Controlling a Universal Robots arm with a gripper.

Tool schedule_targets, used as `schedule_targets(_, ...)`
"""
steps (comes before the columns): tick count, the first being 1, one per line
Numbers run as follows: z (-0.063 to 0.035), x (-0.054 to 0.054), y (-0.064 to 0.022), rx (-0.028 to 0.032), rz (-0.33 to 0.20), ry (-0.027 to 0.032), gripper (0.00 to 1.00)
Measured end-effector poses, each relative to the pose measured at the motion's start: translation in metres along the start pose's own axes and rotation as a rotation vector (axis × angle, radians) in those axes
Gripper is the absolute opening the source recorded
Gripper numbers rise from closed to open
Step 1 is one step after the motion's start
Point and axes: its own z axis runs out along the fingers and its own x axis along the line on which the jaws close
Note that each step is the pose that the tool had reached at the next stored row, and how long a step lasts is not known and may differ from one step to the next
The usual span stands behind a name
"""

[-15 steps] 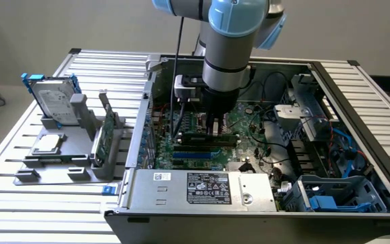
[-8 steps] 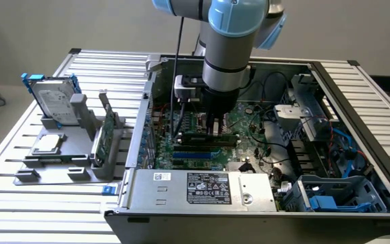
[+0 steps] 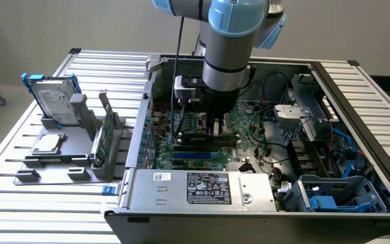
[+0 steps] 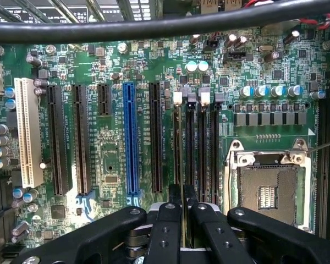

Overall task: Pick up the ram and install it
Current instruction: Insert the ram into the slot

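Observation:
The ram (image 3: 207, 137) is a long narrow green stick lying level just under my gripper (image 3: 213, 130), deep inside the open computer case (image 3: 135, 147). My gripper is shut on it, holding it by its upper edge. In the wrist view the two black fingers (image 4: 166, 228) press together around the ram's thin edge (image 4: 179, 179). The stick lines up along the memory slot (image 4: 177, 132) that lies nearest the long black expansion slots. Several parallel memory slots (image 4: 208, 143) with white and black latches sit beside it. Whether the ram is touching its slot I cannot tell.
On the exterior view's left, a grey fixture (image 3: 59, 170) holds a silver hard drive (image 3: 53, 101) and an upright green expansion card (image 3: 105, 134). A power supply (image 3: 202, 188) fills the case's near side. On the board sit the CPU socket (image 4: 269, 192) and a blue slot (image 4: 131, 137); a black cable (image 4: 154, 25) crosses above.

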Motion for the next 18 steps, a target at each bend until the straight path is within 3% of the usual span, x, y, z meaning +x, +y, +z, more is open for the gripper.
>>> schedule_targets(18,0.0017,0.0000,0.0000,0.0087,-0.031,0.0007,0.14)
